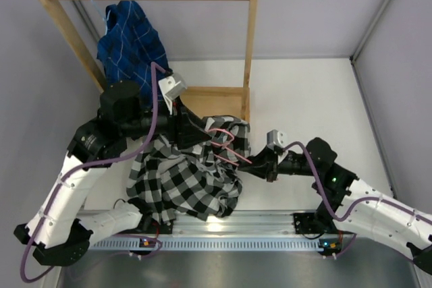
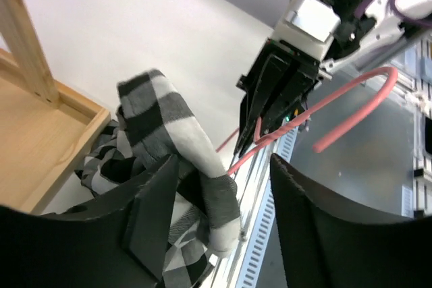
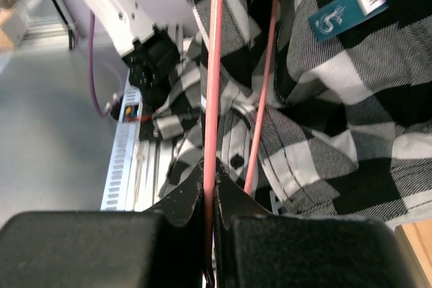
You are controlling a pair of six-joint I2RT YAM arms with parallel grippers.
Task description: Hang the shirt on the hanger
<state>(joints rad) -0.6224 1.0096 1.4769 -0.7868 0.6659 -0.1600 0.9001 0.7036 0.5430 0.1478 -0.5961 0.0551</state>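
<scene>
The black-and-white check shirt (image 1: 185,180) lies bunched on the table between the arms. The pink wire hanger (image 1: 226,143) rests on its upper right part, partly among the folds. My right gripper (image 1: 260,164) is shut on one hanger wire (image 3: 214,65), with the shirt (image 3: 324,119) just beyond it. My left gripper (image 1: 202,133) is over the top of the shirt. In the left wrist view its jaws stand wide apart (image 2: 223,220), and a fold of shirt (image 2: 169,133) stands between them against the left finger (image 2: 155,214). The hanger hook (image 2: 351,112) shows there too.
A wooden rack (image 1: 250,52) stands at the back with a dark blue grid shirt (image 1: 131,38) hung on its rod. Its wooden base (image 1: 209,99) lies just behind the check shirt. A metal rail (image 1: 223,224) runs along the near edge. Walls close both sides.
</scene>
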